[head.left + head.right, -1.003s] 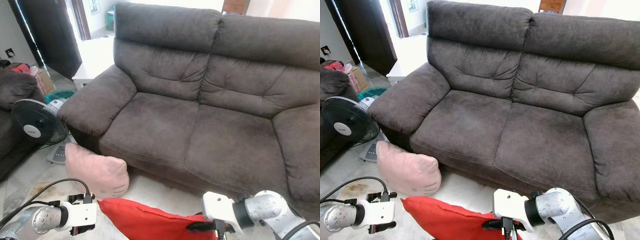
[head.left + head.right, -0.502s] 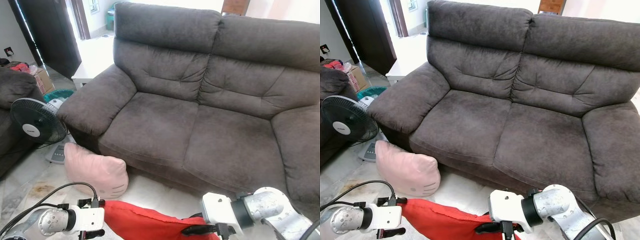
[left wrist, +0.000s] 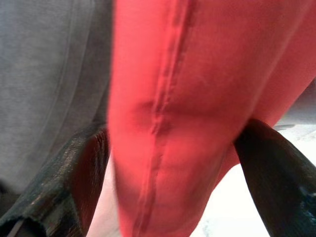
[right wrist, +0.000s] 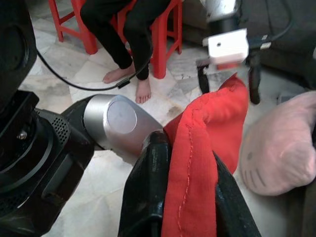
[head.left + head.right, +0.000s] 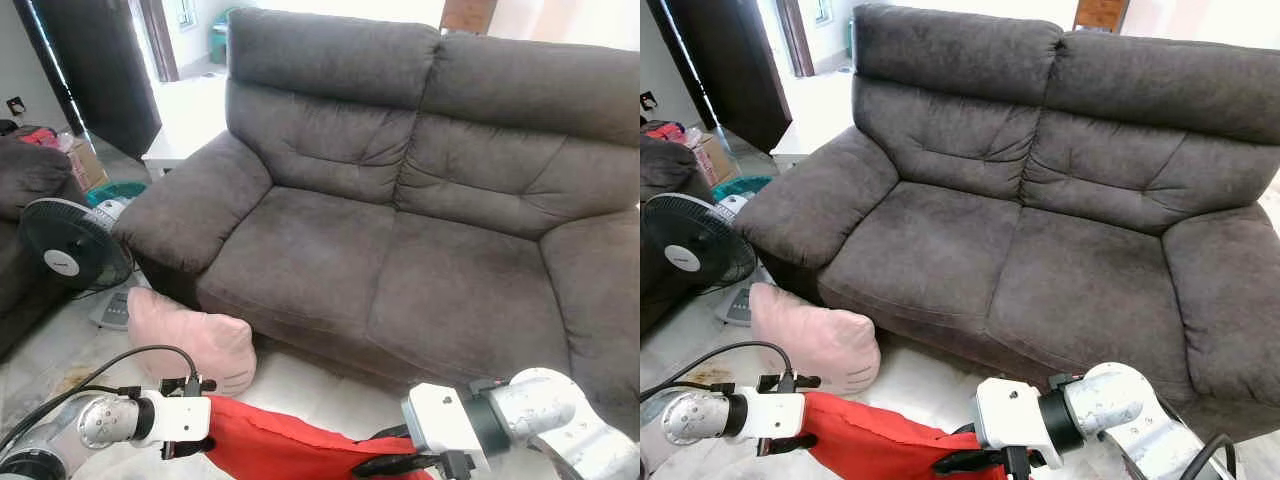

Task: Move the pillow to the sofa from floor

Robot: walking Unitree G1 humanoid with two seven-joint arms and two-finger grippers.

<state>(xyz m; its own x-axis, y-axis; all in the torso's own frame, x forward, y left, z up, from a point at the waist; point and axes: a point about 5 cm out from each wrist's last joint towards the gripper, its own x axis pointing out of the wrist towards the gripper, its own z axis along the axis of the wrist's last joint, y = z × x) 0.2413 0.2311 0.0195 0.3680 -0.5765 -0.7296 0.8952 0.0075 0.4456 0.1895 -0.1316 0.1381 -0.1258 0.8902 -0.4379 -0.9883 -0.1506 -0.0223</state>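
A red pillow (image 5: 290,450) hangs low in front of me, just above the floor, held only at its right end. My left gripper (image 5: 205,420) is open around its left corner; in the left wrist view the red cloth (image 3: 187,108) fills the gap between the black fingers (image 3: 64,182). My right gripper (image 5: 385,463) is shut on the pillow's right edge (image 4: 192,163). A pink pillow (image 5: 190,340) lies on the floor against the sofa's front left. The dark grey two-seat sofa (image 5: 330,250) stands right ahead with bare seats.
A black standing fan (image 5: 70,245) stands at the left by another dark seat (image 5: 30,170). A pale tiled floor lies before the sofa. Behind me a person (image 4: 128,29) sits on a red stool (image 4: 163,29), bare feet on the tiles.
My left gripper has moved right and is now open around the red pillow's left corner. My right gripper has shifted a little higher and leftward with its end of the pillow.
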